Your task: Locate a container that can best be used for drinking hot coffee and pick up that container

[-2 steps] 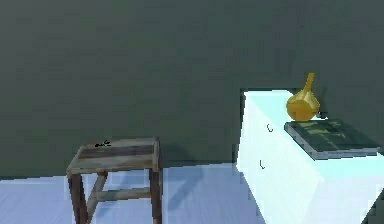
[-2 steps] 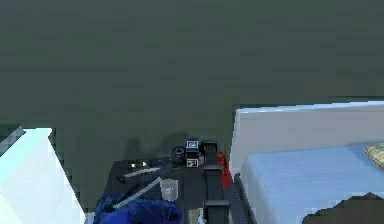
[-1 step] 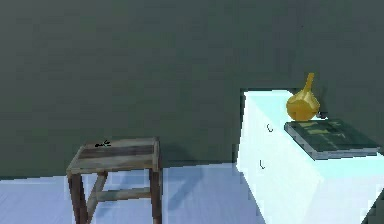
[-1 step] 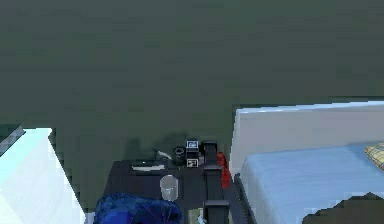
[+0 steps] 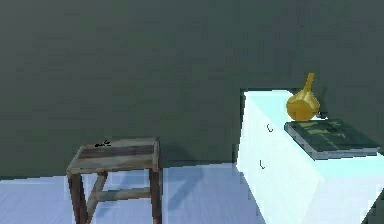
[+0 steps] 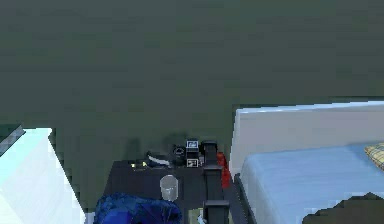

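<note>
A small grey cup-like thing, likely the coffee container, stands on the dark bench between the white dresser and the bed. The gripper reaches over the bench, presumably for it. Whether its fingers grip anything cannot be told. The bed's edge crowds the arm.

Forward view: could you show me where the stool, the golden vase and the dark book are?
stool (image 5: 120, 158), forward view, on its wooden seat.
golden vase (image 5: 301, 105), forward view, on its round belly.
dark book (image 5: 333, 136), forward view, on its top cover.
</note>
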### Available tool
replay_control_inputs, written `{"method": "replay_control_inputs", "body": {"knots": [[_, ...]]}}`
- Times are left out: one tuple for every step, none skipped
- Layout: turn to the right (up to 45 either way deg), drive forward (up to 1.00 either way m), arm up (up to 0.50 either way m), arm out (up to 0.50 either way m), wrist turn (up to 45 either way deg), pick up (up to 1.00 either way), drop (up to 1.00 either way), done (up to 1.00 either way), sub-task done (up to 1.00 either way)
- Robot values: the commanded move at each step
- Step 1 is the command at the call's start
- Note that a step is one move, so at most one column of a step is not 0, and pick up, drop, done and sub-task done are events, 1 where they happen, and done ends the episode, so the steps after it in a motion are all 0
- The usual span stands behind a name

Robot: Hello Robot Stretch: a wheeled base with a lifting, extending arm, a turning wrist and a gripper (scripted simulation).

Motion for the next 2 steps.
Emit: {"method": "replay_control_inputs", "body": {"knots": [[0.0,0.00,-0.30,0.00,0.0,0.00,0.00,0.00,0.00],[0.0,0.00,0.00,0.00,0.0,1.00,0.00,0.00,0.00]]}}
